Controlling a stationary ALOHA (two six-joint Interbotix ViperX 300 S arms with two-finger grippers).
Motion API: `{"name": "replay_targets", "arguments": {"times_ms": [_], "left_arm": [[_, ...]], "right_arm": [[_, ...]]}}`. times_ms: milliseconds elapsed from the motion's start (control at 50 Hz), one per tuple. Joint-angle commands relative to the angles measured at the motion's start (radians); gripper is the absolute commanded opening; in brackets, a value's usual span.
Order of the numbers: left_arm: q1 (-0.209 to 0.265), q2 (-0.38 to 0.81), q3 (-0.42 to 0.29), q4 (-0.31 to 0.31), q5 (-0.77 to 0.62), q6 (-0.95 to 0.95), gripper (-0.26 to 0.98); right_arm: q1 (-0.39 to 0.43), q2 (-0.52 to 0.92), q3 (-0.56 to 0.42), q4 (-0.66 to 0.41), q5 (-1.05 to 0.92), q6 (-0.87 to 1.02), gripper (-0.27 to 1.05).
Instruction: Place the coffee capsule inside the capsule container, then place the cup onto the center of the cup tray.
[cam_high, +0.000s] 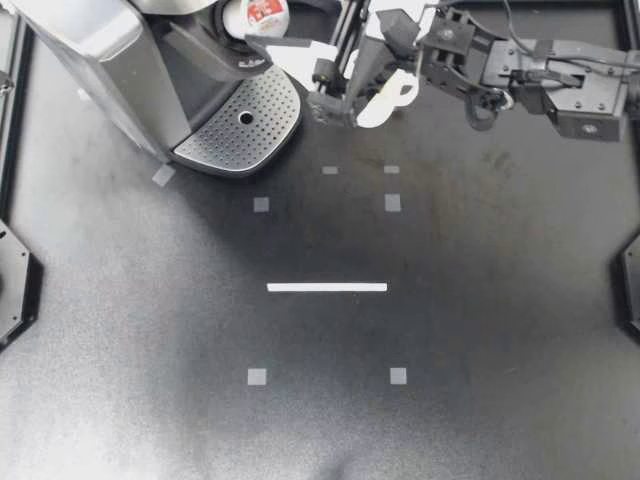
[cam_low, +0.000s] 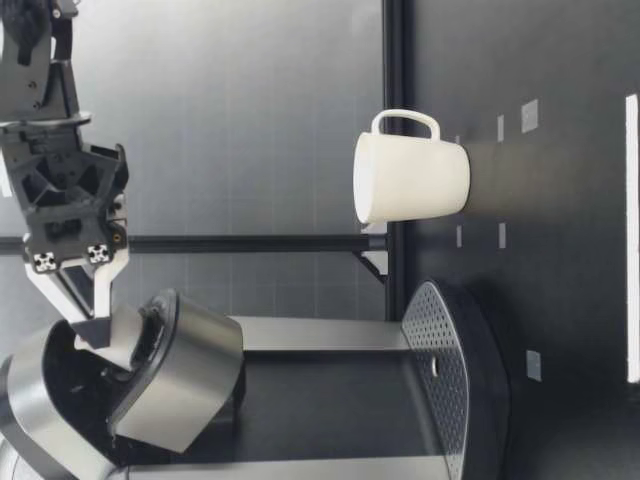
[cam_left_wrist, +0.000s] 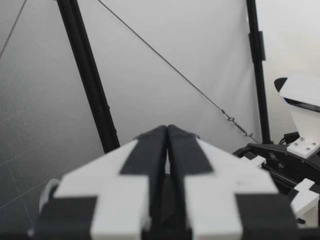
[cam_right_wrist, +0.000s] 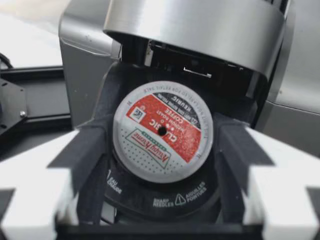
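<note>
right gripper (cam_high: 262, 25): jaws clenched on the coffee capsule (cam_right_wrist: 162, 131), at the mouth of the capsule container (cam_right_wrist: 165, 202), under the raised lid (cam_right_wrist: 200, 30).
left gripper (cam_left_wrist: 167, 131): jaws pressed together, empty, pointing at the backdrop (cam_low: 250, 120).
cup (cam_low: 410, 180): upright on the counter (cam_high: 450, 320), beside the cup tray (cam_high: 225, 140), not on it.
risk: let go crooked and the capsule sits cocked; lift out carelessly and a finger catches the lid.
surroundings: black counter, white tape strip (cam_high: 327, 287), pale gridded backdrop.
</note>
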Motion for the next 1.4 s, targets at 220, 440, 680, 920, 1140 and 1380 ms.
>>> {"name": "replay_targets", "arguments": {"times_ms": [220, 440, 680, 920, 1140, 1380], "left_arm": [[0.0, -0.002, -0.006, 0.005, 0.003, 0.002, 0.13], [0.0, -0.002, -0.006, 0.005, 0.003, 0.003, 0.13], [0.0, -0.009, 0.003, 0.005, 0.003, 0.002, 0.13], [0.0, -0.017, 0.006, 0.005, 0.003, -0.002, 0.13], [0.0, -0.017, 0.008, 0.005, 0.003, -0.002, 0.13], [0.0, -0.018, 0.046, 0.014, 0.184, -0.005, 0.13]], "right_arm": [[-0.011, 0.017, -0.06, -0.009, -0.002, -0.008, 0.73], [-0.011, 0.012, -0.06, -0.012, -0.003, -0.008, 0.79], [-0.006, 0.011, -0.057, -0.012, -0.006, -0.009, 0.8], [0.009, 0.006, -0.057, -0.009, -0.009, 0.0, 0.84], [0.015, 0.005, -0.052, -0.009, -0.029, -0.003, 0.84], [0.023, -0.046, -0.002, -0.008, -0.046, 0.0, 0.84]]}}
